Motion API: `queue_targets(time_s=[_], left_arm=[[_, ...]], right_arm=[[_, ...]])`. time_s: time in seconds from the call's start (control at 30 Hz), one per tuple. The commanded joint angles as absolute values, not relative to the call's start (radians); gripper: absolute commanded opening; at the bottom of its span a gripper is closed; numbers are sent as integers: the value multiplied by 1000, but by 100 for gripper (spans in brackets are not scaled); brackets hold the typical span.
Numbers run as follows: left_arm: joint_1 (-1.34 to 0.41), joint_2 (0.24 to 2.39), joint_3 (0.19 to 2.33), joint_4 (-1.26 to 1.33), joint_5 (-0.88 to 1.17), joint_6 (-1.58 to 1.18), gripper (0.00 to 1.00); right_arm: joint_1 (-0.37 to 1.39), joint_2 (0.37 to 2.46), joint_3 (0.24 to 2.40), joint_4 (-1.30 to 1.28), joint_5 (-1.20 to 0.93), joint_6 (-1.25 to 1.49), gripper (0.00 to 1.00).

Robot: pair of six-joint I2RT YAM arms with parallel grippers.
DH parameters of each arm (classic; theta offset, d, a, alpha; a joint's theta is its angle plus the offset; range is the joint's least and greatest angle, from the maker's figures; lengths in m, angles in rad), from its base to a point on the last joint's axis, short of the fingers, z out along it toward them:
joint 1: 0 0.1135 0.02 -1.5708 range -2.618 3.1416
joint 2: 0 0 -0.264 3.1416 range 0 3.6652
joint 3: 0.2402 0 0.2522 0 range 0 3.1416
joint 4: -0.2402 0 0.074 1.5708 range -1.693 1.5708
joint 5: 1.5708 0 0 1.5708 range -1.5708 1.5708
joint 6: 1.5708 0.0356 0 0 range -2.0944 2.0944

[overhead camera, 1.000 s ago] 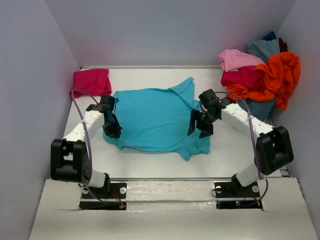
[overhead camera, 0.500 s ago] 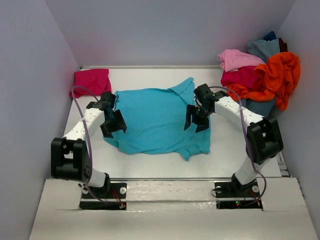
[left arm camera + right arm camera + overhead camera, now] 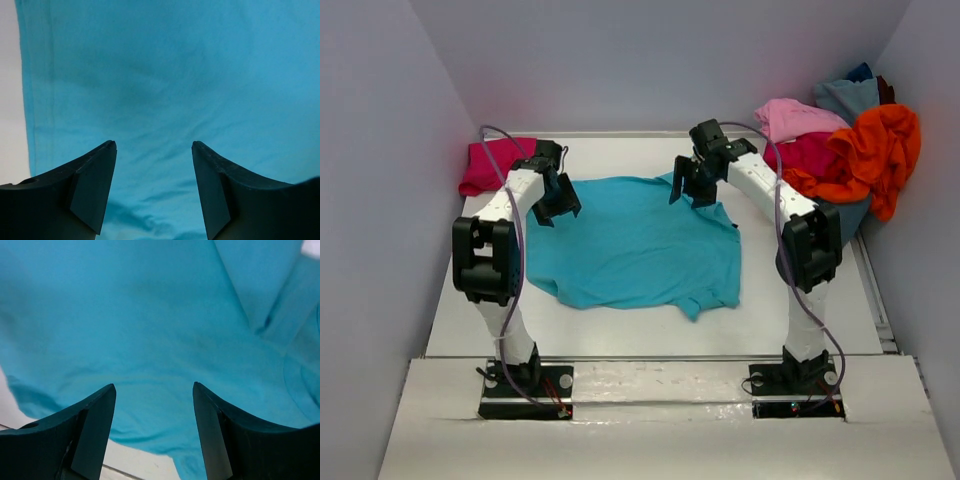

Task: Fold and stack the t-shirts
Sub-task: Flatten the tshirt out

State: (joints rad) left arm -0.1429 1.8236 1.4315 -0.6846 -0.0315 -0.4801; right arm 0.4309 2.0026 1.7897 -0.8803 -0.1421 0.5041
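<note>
A bright turquoise t-shirt (image 3: 635,245) lies spread on the table. It fills the left wrist view (image 3: 165,75) and the right wrist view (image 3: 150,315). My left gripper (image 3: 556,203) is open over the shirt's far left corner. My right gripper (image 3: 688,190) is open over the shirt's far right corner, by the sleeve. Neither holds cloth. A folded magenta-pink t-shirt (image 3: 498,163) lies at the far left. A heap of t-shirts sits at the far right: orange (image 3: 880,150), light pink (image 3: 795,117), crimson (image 3: 805,153), dusty blue (image 3: 847,97).
Grey walls enclose the table on the left, back and right. The heap leans against the right wall. Bare white table (image 3: 790,300) shows to the right of and in front of the turquoise shirt.
Both arms have swung from the shirt's near sides toward the back, to its far corners. The shirt's far right sleeve still lies folded. The left gripper has opened; the right one stayed open.
</note>
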Motion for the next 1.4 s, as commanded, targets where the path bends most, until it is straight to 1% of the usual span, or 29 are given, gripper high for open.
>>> queue_targets(time_s=[0.0,0.07,0.3,0.4,0.53,0.63,0.7,0.8,0.83,0.93,1.0,1.07,1.1,1.17,1.37], left_arm=[[-146,1900,1557,-684,-63,-469,73],[-146,1948,1607,-680,-61,-474,73],[-146,2043,1701,-641,-86,-491,73],[-135,2071,1746,-627,-84,-491,73],[-135,2156,1883,-687,-136,-477,73],[-126,2181,1916,-704,-156,-472,73],[-126,2184,1928,-710,-126,-476,72],[-126,2180,1928,-733,-103,-479,72],[-126,2174,1921,-744,-112,-473,72],[-126,2134,1844,-753,-104,-465,72],[-126,2123,1816,-741,-109,-460,72],[-126,2129,1812,-736,-117,-456,72],[-126,2135,1818,-736,-120,-454,72],[-126,2157,1847,-758,-121,-453,72],[-126,2141,1845,-759,-137,-446,72]], right_arm=[[367,2115,2024,-907,-119,523,69],[327,2154,2097,-894,-152,547,68],[270,2328,2316,-891,-208,572,66],[249,2385,2377,-867,-251,597,66],[239,2416,2408,-835,-308,606,66],[239,2425,2407,-828,-336,598,66],[239,2418,2393,-836,-365,597,66],[239,2379,2295,-850,-396,595,65],[239,2334,2251,-836,-396,592,65],[239,2264,2091,-834,-379,578,65],[239,2253,2024,-833,-377,569,65],[239,2247,1979,-767,-376,574,65],[239,2258,1974,-755,-374,577,65],[239,2308,2031,-753,-388,572,65],[239,2442,2241,-765,-371,563,64]])
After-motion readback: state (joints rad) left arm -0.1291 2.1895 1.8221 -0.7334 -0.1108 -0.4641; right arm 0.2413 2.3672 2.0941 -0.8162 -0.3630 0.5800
